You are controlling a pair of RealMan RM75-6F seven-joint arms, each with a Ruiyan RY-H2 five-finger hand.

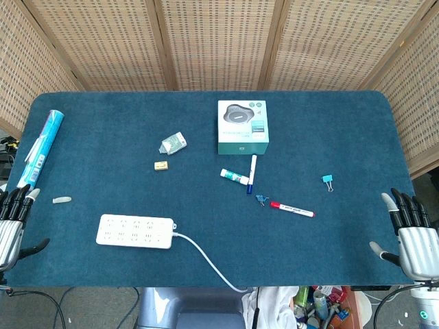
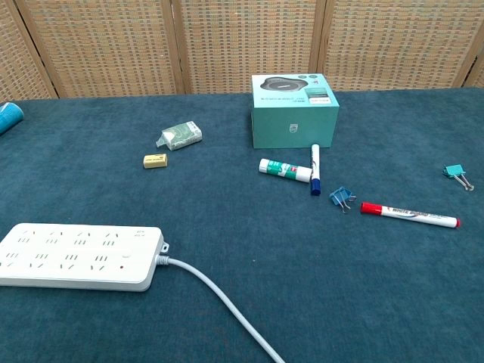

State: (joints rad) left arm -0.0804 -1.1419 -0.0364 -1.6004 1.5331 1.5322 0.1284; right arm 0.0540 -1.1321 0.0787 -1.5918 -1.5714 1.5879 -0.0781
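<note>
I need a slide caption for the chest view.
White power strip, teal cardboard box and red-capped marker on dark blue felt table.

Head view looks down from above; chest view sits low, sharing the table (image 1: 103,137).

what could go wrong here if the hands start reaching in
The right hand sits nearest the red marker; round, it may roll when touched. The small blue clip lies just beside that marker and could be knocked away. The left hand is close to the power strip, whose cord trails off the table edge and might snag.
</note>
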